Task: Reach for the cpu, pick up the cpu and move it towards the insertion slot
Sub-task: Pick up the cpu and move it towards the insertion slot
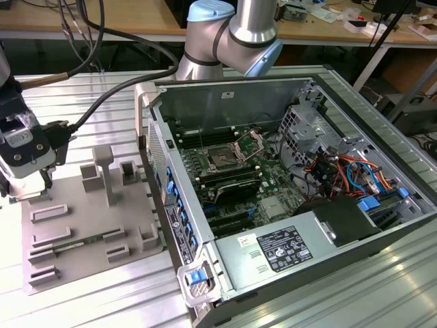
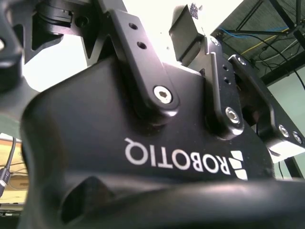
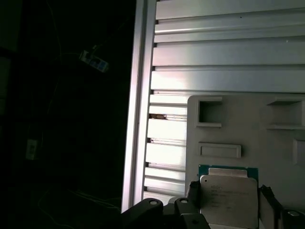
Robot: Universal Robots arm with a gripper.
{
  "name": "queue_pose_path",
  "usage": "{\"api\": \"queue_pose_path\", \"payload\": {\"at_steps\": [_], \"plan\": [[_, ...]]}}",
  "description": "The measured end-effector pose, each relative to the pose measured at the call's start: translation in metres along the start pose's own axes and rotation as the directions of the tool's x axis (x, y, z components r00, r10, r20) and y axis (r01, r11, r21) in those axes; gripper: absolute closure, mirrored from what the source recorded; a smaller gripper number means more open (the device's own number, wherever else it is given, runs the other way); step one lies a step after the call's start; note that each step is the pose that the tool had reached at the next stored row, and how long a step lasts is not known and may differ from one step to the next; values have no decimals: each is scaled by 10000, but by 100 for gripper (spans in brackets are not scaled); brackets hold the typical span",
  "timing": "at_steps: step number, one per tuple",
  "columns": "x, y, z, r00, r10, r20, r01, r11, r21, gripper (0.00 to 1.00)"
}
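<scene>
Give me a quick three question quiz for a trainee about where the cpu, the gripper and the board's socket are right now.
1. True or false: the cpu sits in the insertion slot.
2. In the exterior view, the gripper is over: A the grey tray; B the circuit board; C the power supply.
3. Fill in: the slot's silver retention frame stands ____.

Key: 1 false, since the first wrist view shows the cpu held between the gripper's fingers. 2 A. 3 open, hinged up off the socket.
</scene>
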State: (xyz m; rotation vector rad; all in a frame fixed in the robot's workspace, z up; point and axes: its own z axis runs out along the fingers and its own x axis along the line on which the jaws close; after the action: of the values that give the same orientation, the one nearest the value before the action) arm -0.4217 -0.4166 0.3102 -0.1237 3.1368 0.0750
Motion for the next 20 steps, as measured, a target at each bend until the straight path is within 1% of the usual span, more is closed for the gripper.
{"api": "queue_pose_path", "payload": {"at_steps": [9,15,20], "plan": [[0,4,-77,10000,0,-1,0,10000,0,45],[0,5,-112,10000,0,0,0,10000,0,45],[-1,7,-156,10000,0,1,0,10000,0,45]]}}
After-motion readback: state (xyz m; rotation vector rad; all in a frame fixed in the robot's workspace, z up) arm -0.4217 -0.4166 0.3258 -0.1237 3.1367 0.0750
